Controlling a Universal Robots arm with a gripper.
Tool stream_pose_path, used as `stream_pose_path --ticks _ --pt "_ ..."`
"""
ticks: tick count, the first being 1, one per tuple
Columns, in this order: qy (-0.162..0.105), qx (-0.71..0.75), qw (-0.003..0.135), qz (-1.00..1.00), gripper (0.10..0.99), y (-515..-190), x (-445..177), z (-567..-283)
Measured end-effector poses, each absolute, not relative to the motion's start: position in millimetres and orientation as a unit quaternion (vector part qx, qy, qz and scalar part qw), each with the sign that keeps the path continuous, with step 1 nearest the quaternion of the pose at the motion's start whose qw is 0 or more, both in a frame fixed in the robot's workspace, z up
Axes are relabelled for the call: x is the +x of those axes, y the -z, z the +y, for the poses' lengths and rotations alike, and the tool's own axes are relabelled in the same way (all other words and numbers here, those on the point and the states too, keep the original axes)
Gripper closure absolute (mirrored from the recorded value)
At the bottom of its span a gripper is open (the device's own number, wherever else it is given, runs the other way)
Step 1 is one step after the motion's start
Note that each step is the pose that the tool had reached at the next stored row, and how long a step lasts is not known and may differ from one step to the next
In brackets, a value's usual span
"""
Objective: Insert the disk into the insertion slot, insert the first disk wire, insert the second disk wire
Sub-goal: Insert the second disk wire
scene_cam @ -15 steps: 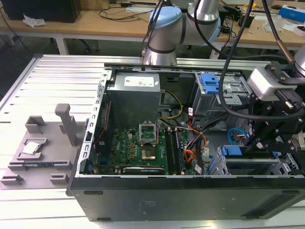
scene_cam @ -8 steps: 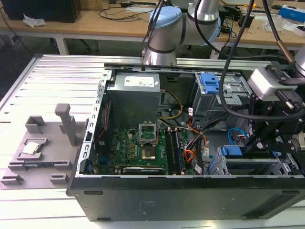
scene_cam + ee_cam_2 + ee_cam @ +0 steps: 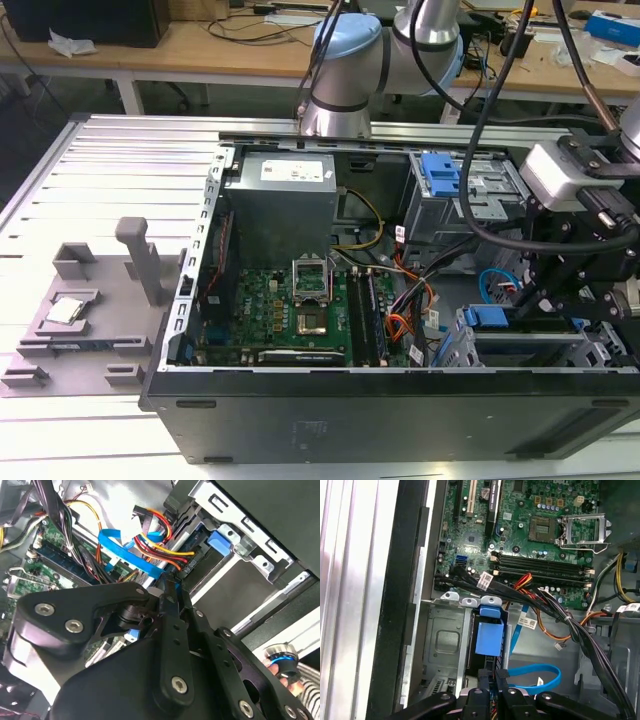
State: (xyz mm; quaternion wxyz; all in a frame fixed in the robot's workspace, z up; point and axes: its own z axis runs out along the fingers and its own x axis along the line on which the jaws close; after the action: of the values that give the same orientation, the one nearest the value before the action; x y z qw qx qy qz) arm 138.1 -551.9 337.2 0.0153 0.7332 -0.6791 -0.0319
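The disk sits inside the insertion slot (image 3: 585, 352), a silver cage (image 3: 445, 640) at the exterior view's lower right. Its blue carrier handle (image 3: 487, 318) (image 3: 490, 636) (image 3: 218, 541) shows at the cage's end. My gripper (image 3: 545, 300) (image 3: 493, 679) (image 3: 171, 586) hangs just off that end, its black fingers (image 3: 167, 611) close together on the tip of a flat blue wire (image 3: 125, 552) (image 3: 535, 676). That wire loops away across the case floor. A bundle of red, yellow and orange wires (image 3: 160, 542) ends in a black plug (image 3: 190, 562) lying against the disk's edge beside my fingertips.
The motherboard (image 3: 290, 310) (image 3: 545, 535) with memory sticks fills the case's middle, and the power supply (image 3: 280, 205) stands behind it. A taller grey box with a blue latch (image 3: 440, 175) sits beyond the cage. Black cable bundles (image 3: 560, 615) cross near my gripper. A grey fixture (image 3: 80, 310) lies outside the case.
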Motion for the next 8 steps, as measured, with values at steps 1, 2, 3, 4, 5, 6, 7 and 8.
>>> stream_pose_path --ticks 1,2,3,4,5,6,7,8 --pt "0.032 0.730 0.015 -0.683 0.922 -337.3 138.1 -551.9" --pt "0.032 0.729 0.015 -0.683 0.922 -337.3 138.1 -551.9" --pt "0.032 0.729 0.015 -0.683 0.922 -337.4 138.1 -551.9" --pt "0.032 0.729 0.015 -0.684 0.922 -337.4 138.1 -551.9" --pt "0.032 0.729 0.015 -0.684 0.922 -337.3 138.1 -551.9" --pt "0.032 0.729 0.015 -0.684 0.914 -337.3 138.1 -551.9" --pt "0.032 0.728 0.015 -0.684 0.914 -337.2 138.1 -551.9" --pt "0.032 0.728 0.015 -0.685 0.847 -337.5 138.1 -552.0"
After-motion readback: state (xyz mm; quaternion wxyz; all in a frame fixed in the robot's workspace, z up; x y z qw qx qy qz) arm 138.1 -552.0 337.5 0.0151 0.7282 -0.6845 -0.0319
